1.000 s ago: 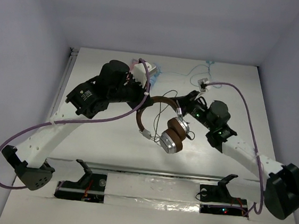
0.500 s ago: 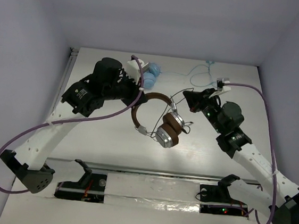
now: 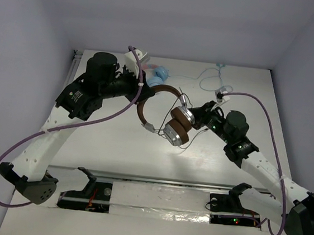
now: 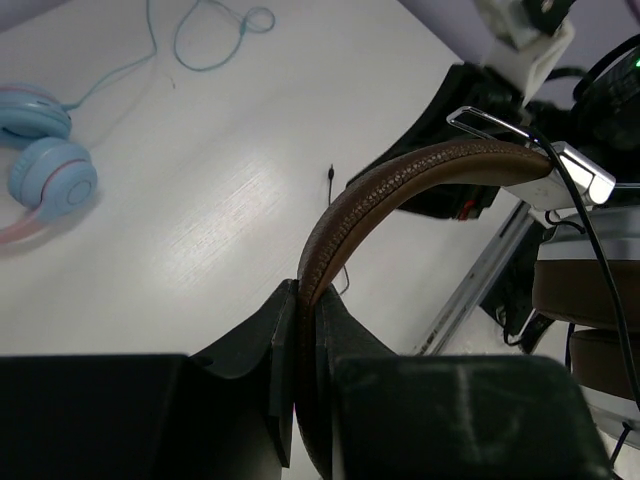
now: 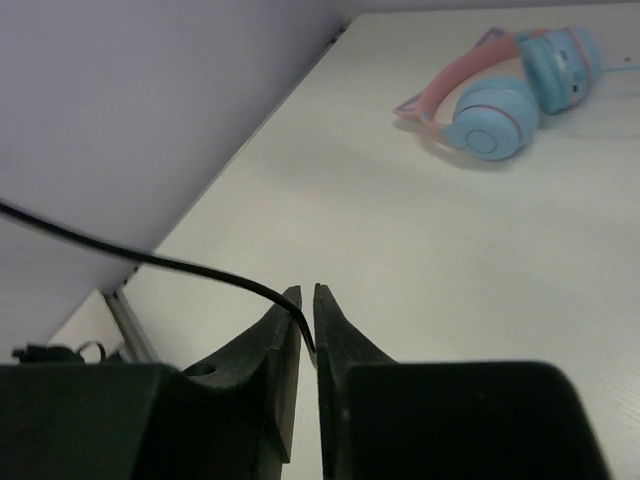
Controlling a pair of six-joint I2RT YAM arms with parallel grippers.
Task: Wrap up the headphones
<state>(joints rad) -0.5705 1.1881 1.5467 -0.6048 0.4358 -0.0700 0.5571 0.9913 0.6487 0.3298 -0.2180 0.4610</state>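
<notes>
The headphones [image 3: 174, 126] have a brown headband [image 4: 400, 190], brown pads and silver earcups. They hang above the table in the middle of the top view. My left gripper [image 3: 144, 91] is shut on the headband, which runs up out of the jaws in the left wrist view [image 4: 308, 300]. My right gripper [image 3: 195, 114] is shut on the thin black cable [image 5: 150, 258], just right of the earcups. In the right wrist view the cable enters the jaws [image 5: 308, 300] from the left. Loops of cable hang around the earcups.
Light blue and pink headphones [image 3: 159, 73] lie on the table at the back, also seen in the right wrist view [image 5: 510, 90] and the left wrist view [image 4: 45, 150]. Their light blue cable [image 3: 212, 75] loops at the back right. A metal rail [image 3: 161, 180] runs along the near edge.
My left gripper has carried the brown headphones left and toward the back. My right gripper has swung back in toward the earcups with the cable.
</notes>
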